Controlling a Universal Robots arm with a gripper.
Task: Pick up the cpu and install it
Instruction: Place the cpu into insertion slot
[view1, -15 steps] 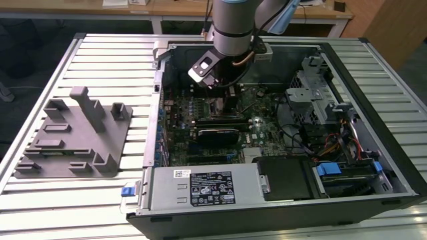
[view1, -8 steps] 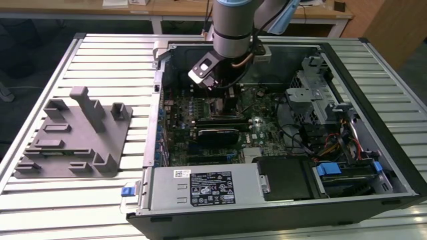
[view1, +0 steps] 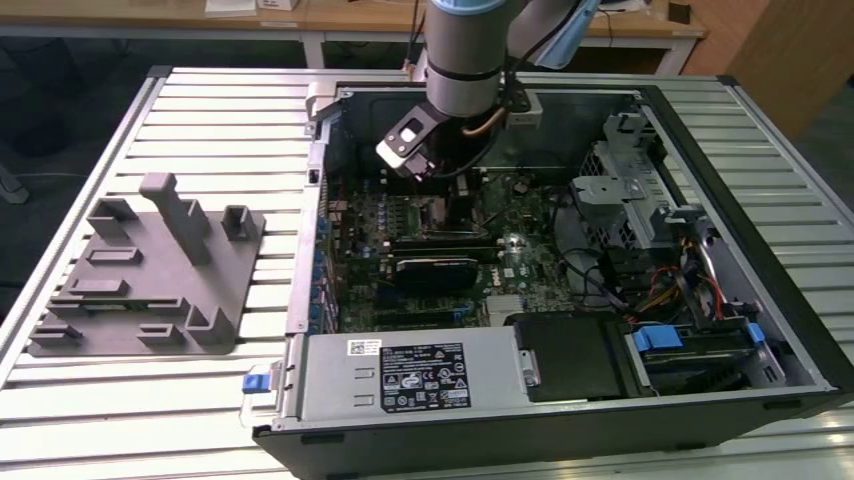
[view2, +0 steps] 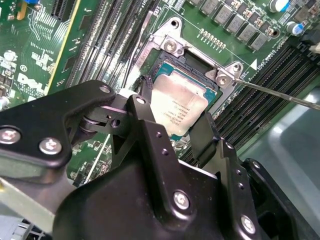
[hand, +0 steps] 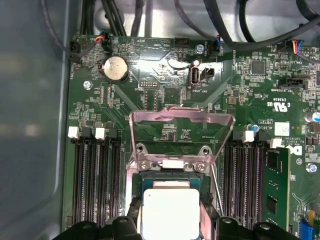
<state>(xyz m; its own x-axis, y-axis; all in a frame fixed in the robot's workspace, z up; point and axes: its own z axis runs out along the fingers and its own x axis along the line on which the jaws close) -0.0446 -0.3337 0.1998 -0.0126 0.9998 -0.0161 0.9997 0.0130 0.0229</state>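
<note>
Grey arm (view1: 467, 60), blue cap (view1: 461, 8); black gripper (view2: 175, 114), screws (view2: 181, 200).

Arm: the grey, light-blue-jointed robot arm (view1: 467, 45) comes down from the exterior view's top, its last section near upright.
Wrist: faces straight down, with a pale block (view1: 407, 140) fixed to its side.
Claw: the black two-fingered claw (view2: 175, 116) points downward.
Fingers: the black fingers (view2: 143, 106) sit against two opposite edges of the small flat square silver-topped cpu (view2: 177, 107), one on each side, in both wrist views.
</note>
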